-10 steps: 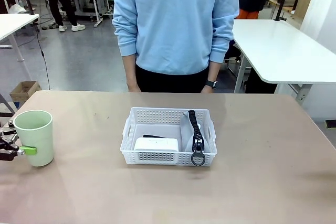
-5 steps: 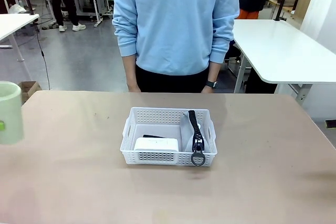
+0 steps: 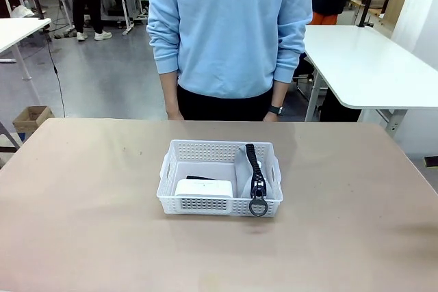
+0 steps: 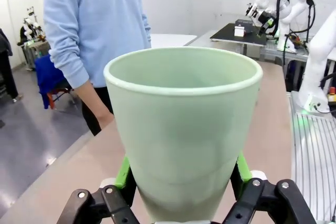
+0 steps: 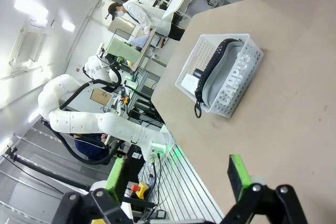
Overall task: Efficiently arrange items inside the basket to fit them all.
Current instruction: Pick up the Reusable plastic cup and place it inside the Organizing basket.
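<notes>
The pale green cup (image 4: 184, 124) stands upright between my left gripper's (image 4: 182, 172) green pads, which are shut on its lower wall, above the table's edge. The white lattice basket (image 3: 205, 204) sits mid-table. Inside it, the grey oval case (image 3: 246, 180) stands on edge along the right side, its ring pull hanging over the front rim. The small white box (image 3: 203, 188) lies at the front left, with a sliver of the black stapler (image 3: 198, 178) behind it. My right gripper (image 5: 177, 178) is open and holds nothing, well away from the basket (image 5: 237, 84) and the case (image 5: 227, 62).
A person in a light blue sweater (image 3: 229, 25) stands at the table's far edge, hands hanging by their sides. The tan table (image 3: 89, 223) has open surface all around the basket. My left arm (image 5: 79, 116) shows farther off in the right wrist view.
The cup, held by my left gripper at the table's left edge, rose and went left out of the front view. Basket and contents have not moved.
</notes>
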You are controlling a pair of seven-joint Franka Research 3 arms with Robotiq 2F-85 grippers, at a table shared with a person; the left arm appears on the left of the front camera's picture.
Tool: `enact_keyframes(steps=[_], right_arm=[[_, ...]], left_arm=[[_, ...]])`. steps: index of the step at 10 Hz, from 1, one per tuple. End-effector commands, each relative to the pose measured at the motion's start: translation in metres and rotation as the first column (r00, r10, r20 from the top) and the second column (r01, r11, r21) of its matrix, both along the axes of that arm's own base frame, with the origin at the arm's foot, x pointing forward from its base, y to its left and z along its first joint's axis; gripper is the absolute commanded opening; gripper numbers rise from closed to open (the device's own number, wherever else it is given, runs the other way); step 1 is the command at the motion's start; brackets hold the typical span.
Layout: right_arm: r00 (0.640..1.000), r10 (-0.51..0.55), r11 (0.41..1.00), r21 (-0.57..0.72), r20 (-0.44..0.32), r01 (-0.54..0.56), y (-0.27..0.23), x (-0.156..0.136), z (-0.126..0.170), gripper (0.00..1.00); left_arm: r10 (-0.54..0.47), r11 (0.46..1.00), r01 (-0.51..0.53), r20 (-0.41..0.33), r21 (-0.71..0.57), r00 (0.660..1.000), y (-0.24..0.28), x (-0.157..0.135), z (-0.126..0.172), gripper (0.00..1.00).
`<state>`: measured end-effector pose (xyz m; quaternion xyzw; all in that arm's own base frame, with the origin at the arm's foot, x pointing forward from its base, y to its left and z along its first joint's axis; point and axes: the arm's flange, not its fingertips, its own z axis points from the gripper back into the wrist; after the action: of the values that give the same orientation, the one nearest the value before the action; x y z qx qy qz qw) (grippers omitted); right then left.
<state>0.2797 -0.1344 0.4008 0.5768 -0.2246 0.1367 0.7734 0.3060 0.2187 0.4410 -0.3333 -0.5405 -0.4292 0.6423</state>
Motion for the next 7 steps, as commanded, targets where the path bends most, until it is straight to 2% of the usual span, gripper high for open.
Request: enact_keyframes(steps=[1,3,4,5,6,7], right_arm=[[1.000,0.002,1.000,0.007,0.016,-0.002,0.001,-0.001,0.001,1.00],[1.000,0.002,1.000,0.007,0.016,-0.002,0.001,-0.001,0.001,1.00],[1.000,0.002,1.000,0.007,0.016,-0.002,0.001,-0.001,0.001,1.00],[1.000,0.002,1.000,0.007,0.016,-0.002,0.001,-0.001,0.001,1.00],[1.000,0.002,1.000,0.007,0.016,-0.002,0.001,-0.001,0.001,1.00],[1.000,0.002,1.000,0.007,0.016,-0.002,0.001,-0.001,0.001,1.00]], left_arm=[[-0.010,0.999,0.011,-0.013,0.030,1.000,-0.005,0.001,-0.002,0.41],[-0.010,0.999,0.011,-0.013,0.030,1.000,-0.005,0.001,-0.002,0.41],[-0.005,1.000,0.005,-0.011,0.013,1.000,-0.003,0.003,-0.003,0.85],[0.123,0.992,-0.121,-0.037,0.045,0.992,-0.014,0.001,-0.001,0.85],[0.149,0.984,-0.148,-0.006,0.104,0.989,-0.048,0.005,0.011,0.85],[0.115,0.974,-0.119,0.031,0.195,0.993,-0.088,0.008,0.021,0.85]])
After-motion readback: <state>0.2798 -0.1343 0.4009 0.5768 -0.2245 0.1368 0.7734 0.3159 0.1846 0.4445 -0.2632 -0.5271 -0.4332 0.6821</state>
